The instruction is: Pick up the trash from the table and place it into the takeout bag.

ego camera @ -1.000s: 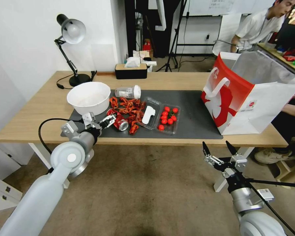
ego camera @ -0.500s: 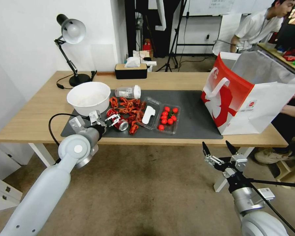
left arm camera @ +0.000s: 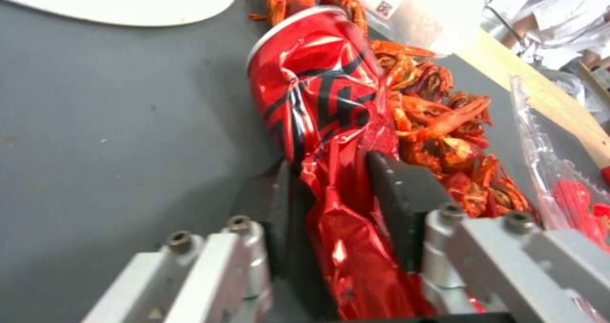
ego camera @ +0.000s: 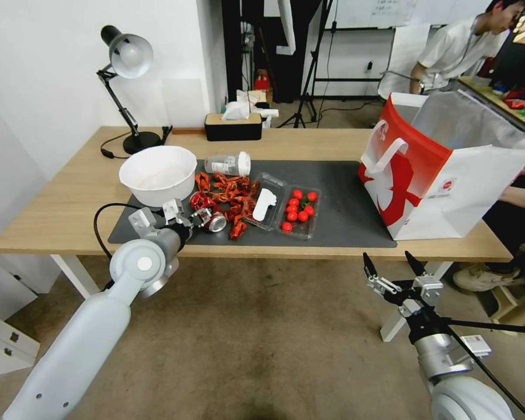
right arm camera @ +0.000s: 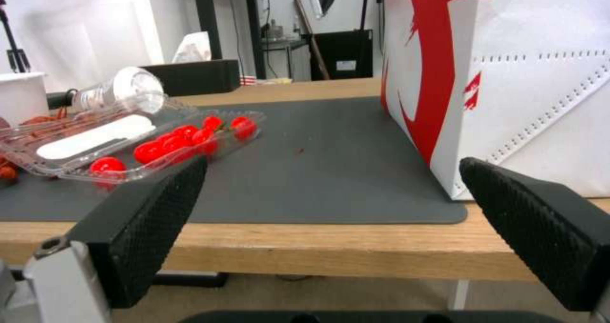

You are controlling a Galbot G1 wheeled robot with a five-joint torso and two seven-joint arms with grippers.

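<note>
Head view: the left gripper [ego camera: 188, 217] pinches the crushed red aluminium can [ego camera: 211, 219] lying on the dark grey mat [ego camera: 344, 216]; right gripper [ego camera: 394, 267] hangs spread below the table edge.

Left wrist view: black fingers [left arm camera: 400, 204] close on the can's crushed middle.

Right wrist view: the white-and-red paper takeout bag [right arm camera: 508, 75] stands just ahead.

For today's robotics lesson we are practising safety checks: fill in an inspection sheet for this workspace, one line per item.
Surface: wooden table with a dark mat across its middle.
Job's things: crushed red can lying on the mat; clear cup on its side; takeout bag open, standing at the table's right end.
Clutter: white bowl, crayfish shells, clear tray of red tomatoes, tissue box, lamp.
Grippers: left gripper closing on the can's crushed middle; right gripper open, below the table's front edge.
Cables: black cable looping at the left arm; lamp cord on the table.
Surroundings: tripods and a seated person behind.
</note>
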